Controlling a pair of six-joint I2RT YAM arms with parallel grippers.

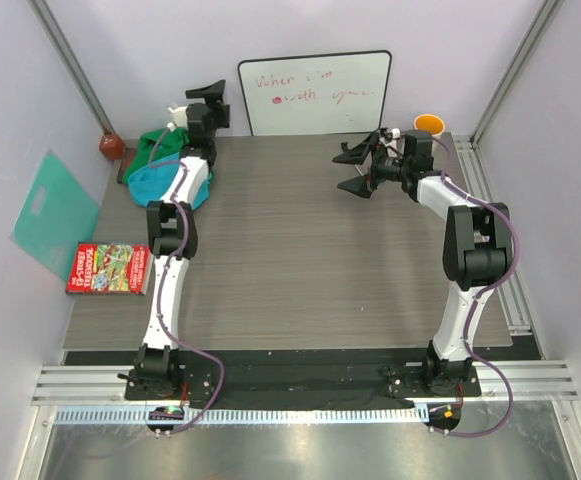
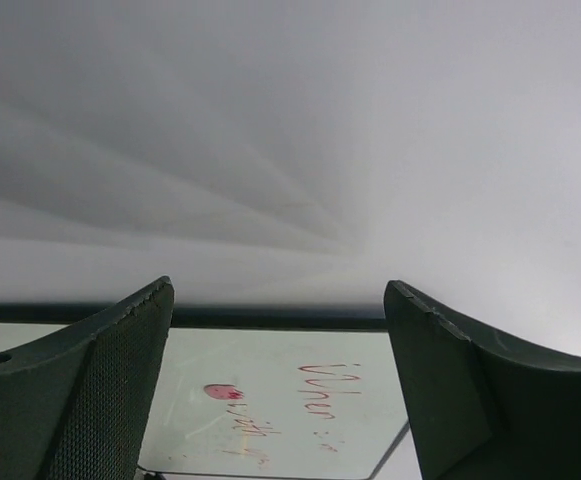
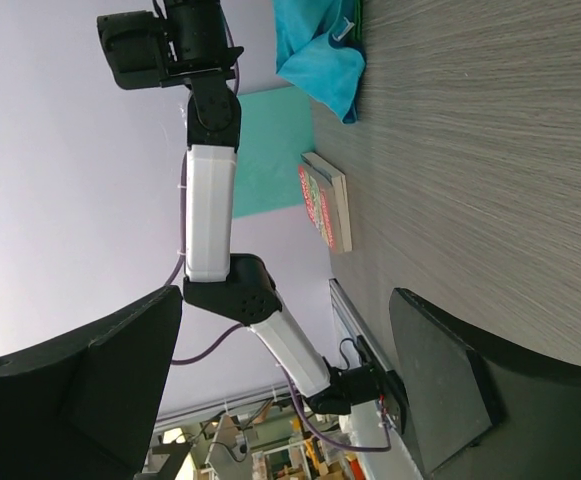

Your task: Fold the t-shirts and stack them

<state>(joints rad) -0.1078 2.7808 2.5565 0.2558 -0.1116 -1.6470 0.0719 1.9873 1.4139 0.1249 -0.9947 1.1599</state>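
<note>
Far-left corner: I see turquoise t-shirt point(image 1: 154, 186) bunched against green t-shirt point(image 1: 149, 148); left gripper point(image 1: 214, 104) and right gripper point(image 1: 350, 171) both spread, empty.

I'm seeing a whiteboard point(image 1: 315, 92) leaning at the far wall, an orange cup point(image 1: 429, 124) right of it, and a red book point(image 1: 109, 268) lying left beside a teal sheet point(image 1: 55, 212).
</note>
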